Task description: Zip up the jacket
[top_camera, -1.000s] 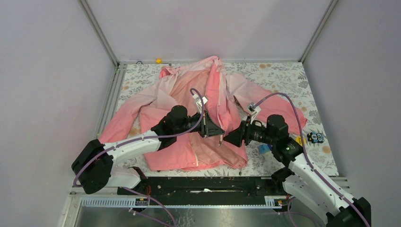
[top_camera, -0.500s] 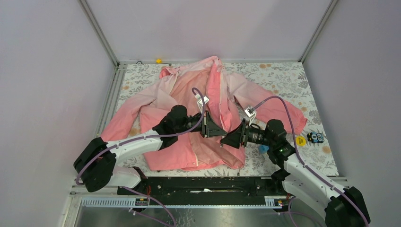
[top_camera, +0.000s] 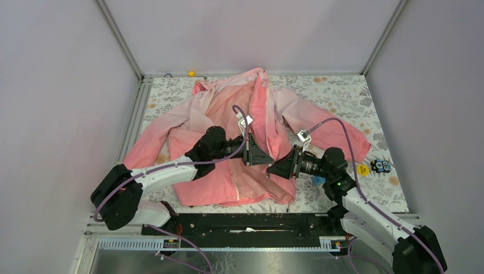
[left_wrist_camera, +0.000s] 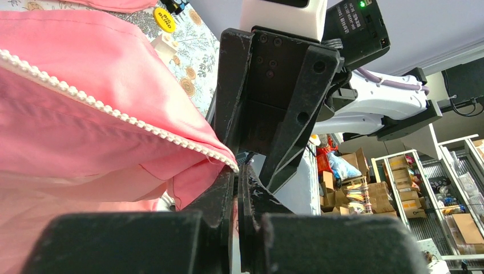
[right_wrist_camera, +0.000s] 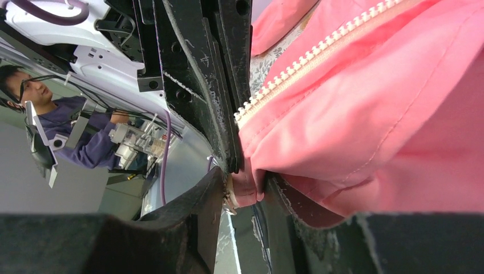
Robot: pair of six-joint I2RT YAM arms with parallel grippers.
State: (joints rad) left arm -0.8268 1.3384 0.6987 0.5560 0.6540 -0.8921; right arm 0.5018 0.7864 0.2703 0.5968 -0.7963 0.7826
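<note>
Right hand (top_camera: 271,169) is close beside the left hand (top_camera: 263,158) — both pinch the zipper (right_wrist_camera: 308,57) edge near the hem of the jacket (top_camera: 217,108), spread on worktop (top_camera: 342,94).

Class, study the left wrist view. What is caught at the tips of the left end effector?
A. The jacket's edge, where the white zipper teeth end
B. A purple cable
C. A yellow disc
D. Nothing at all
A: the left end effector is shut on a corner of the jacket, right where its white zipper teeth run out.
</note>
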